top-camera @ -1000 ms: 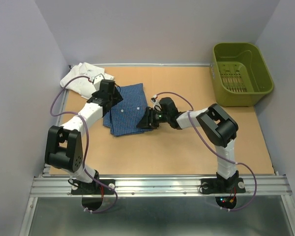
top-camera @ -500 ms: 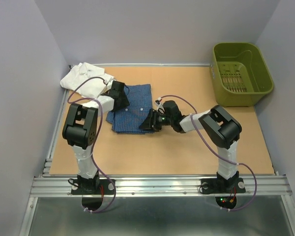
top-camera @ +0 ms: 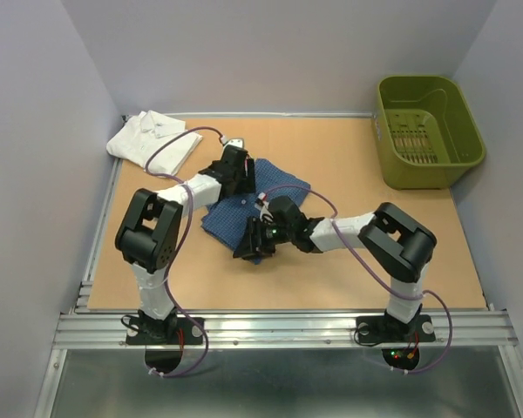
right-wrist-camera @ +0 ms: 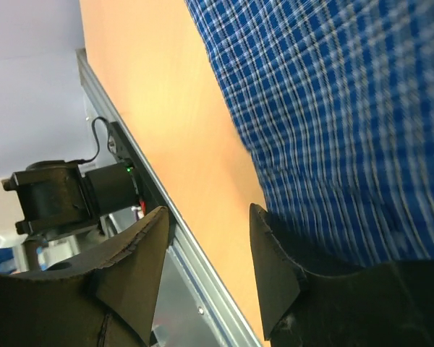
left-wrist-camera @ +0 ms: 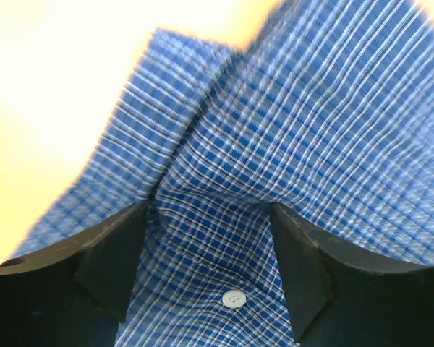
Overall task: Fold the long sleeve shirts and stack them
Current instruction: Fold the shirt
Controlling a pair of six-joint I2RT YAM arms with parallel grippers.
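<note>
The work surface is a tan table (top-camera: 331, 261) enclosed by pale walls (top-camera: 35, 131). 1 olive-green basket (top-camera: 427, 131) stands at the far right corner.

1. The white shirt (top-camera: 152, 139) lies folded at the far left corner, well apart from both grippers.
2. The blue check shirt (top-camera: 222, 222) lies near the table centre, rumpled and partly folded.
3. The left gripper (top-camera: 237, 178) is at the far edge of the blue check shirt. In the left wrist view its jaws (left-wrist-camera: 208, 217) stand spread, with creased check cloth and 1 white button (left-wrist-camera: 233, 298) between the fingers.
4. The right gripper (top-camera: 247, 246) is at the near edge of the same shirt. In the right wrist view its jaws (right-wrist-camera: 208, 210) stand spread, with bare table between the fingers and the shirt edge beside 1 finger (right-wrist-camera: 275, 275).
</note>
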